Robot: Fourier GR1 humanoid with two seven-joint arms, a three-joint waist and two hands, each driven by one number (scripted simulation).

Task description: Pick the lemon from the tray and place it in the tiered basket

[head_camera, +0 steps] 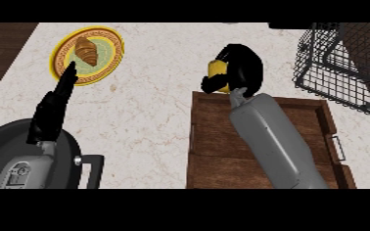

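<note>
My right hand (242,68) is curled round the yellow lemon (216,70), holding it above the counter just past the far edge of the wooden tray (217,142). Only the lemon's left part shows between the fingers and thumb. The black wire tiered basket (332,68) stands at the right edge, apart from the hand. At the left, my left hand (54,105) rests open with straight fingers pointing up toward the plate.
A yellow-rimmed plate (69,76) with a croissant (87,51) lies at the back left. A black pan (36,161) with its handle sits at the lower left under my left forearm. Marble counter lies between plate and tray.
</note>
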